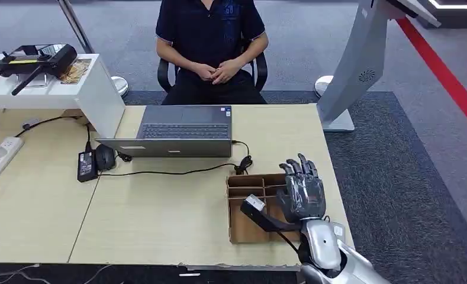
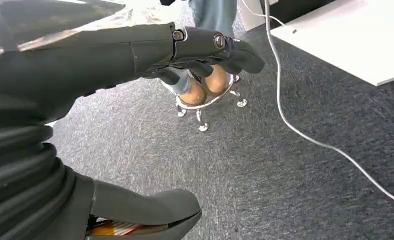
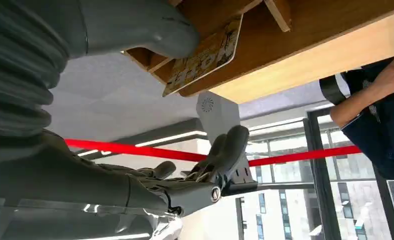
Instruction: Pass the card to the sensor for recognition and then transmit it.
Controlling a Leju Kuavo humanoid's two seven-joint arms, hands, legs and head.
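Faintly, yellow card (image 3: 204,59) lettering beside right hand (image 1: 302,192) stays unreadable

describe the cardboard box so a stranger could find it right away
On the wooden desk, look at the near right corner, below the laptop. The cardboard box sits there under the right hand; it is the only brown thing split into compartments.

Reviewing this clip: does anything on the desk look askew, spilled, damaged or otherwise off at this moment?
Nothing spilled or broken. The cardboard organizer sits upright near the desk's front edge, the right robot hand over it with fingers spread. The right wrist view shows a printed card leaning at a tilt in a slot. Laptop and cable lie flat.
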